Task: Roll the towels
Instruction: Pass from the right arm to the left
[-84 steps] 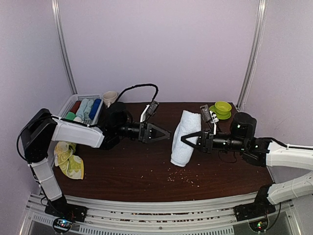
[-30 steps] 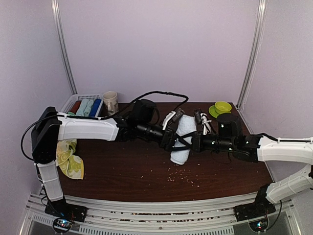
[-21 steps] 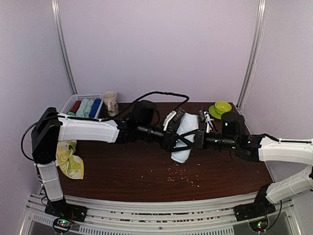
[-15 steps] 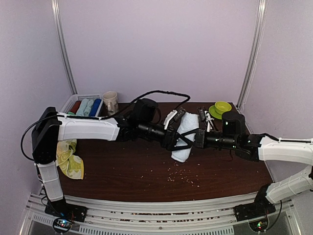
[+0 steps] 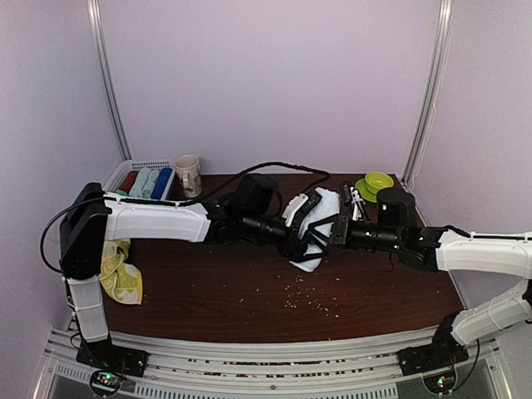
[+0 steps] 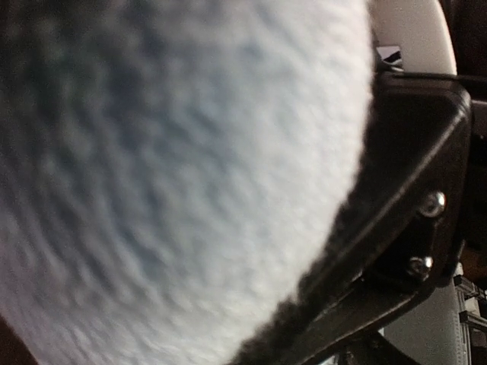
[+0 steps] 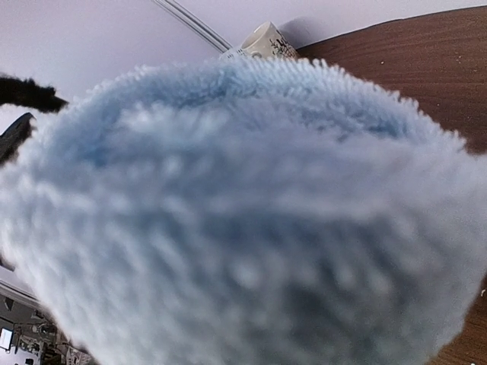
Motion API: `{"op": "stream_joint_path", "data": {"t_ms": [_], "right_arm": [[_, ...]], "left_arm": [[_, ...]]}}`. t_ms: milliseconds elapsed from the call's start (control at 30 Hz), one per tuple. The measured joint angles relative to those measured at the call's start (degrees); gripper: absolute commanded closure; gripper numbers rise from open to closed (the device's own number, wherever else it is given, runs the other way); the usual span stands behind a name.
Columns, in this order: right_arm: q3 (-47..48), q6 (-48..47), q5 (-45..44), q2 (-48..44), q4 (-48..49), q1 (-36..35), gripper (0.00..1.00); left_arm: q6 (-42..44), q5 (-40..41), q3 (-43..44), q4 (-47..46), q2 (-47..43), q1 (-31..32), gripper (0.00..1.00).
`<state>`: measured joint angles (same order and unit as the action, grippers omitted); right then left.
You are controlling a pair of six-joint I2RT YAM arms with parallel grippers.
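The long pale blue-white towel is held up above mid-table, its near end bunched up between both grippers. My left gripper reaches in from the left, its jaws spread wide around the towel's near part. In the left wrist view the towel fills the frame and touches one black finger. My right gripper comes in from the right, shut on the same end. Blue pile hides its fingers in the right wrist view. The yellow-green towel lies crumpled at the table's left edge.
A white slatted basket with several rolled cloths stands at the back left, a mug beside it. A green bowl on a saucer sits at the back right. Crumbs dot the wood in front of the towel.
Both grippers have come down a little with the towel's near end. Earlier still, the left gripper stood apart from the towel.
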<state>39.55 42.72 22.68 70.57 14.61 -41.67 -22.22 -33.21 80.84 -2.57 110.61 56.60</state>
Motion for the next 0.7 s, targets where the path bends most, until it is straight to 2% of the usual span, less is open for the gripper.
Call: {"op": "stream_joint_path", "data": {"t_ms": [267, 433, 500, 567, 600, 700], "right_arm": [[0.0, -0.1, -4.1, 0.0, -0.1, 0.0, 0.98], [-0.1, -1.0, -5.5, -0.1, -0.2, -0.2, 0.95], [-0.2, -1.1, -5.9, -0.1, -0.2, -0.3, 0.91], [-0.2, -1.2, -6.1, -0.2, -0.2, -0.4, 0.82], [-0.2, -1.2, -6.3, -0.2, -0.2, -0.4, 0.74], [-0.2, -1.4, -7.2, -0.5, -0.7, -0.4, 0.47]], "left_arm": [[-1.1, 4.7, 5.2, 5.3, 2.7, 0.2, 0.56], [-2.1, 5.4, 5.8, 5.9, 2.9, 0.3, 0.83], [-2.3, 5.6, 5.9, 6.1, 3.0, 0.4, 0.87], [-2.4, 5.7, 6.2, 6.6, 3.1, 0.4, 0.91], [-2.4, 5.8, 6.6, 7.1, 3.2, 0.4, 0.99], [-2.3, 6.1, 7.6, 8.2, 3.7, 0.4, 1.0]]}}
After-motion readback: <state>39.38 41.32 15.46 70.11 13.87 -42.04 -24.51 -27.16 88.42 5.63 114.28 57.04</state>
